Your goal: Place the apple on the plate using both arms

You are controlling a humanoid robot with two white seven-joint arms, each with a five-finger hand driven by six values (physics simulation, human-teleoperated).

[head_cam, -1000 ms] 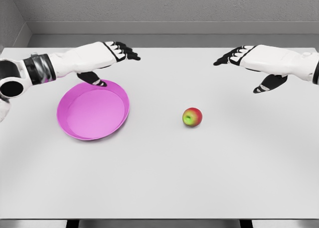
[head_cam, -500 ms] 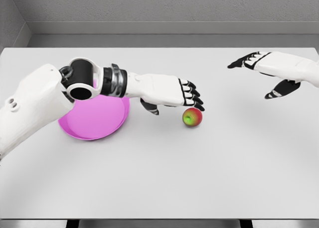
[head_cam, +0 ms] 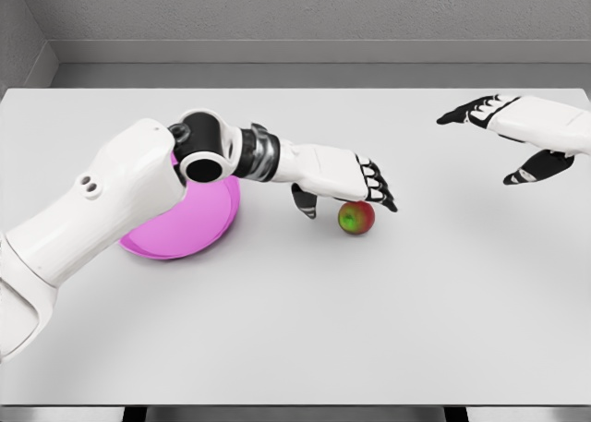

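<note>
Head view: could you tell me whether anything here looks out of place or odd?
Nothing stands out. The apple sits intact on the table, under the left robot hand; the pink plate lies flat, partly hidden by that arm. Nothing is spilled.

A bare simulated test room: a plain white counter (head_cam: 305, 330) against featureless grey walls (head_cam: 323, 11), rendered smooth, without furnishings.

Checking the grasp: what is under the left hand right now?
The apple sits on the table under the left hand. Its top is covered by the fingers, so contact cannot be seen.
</note>
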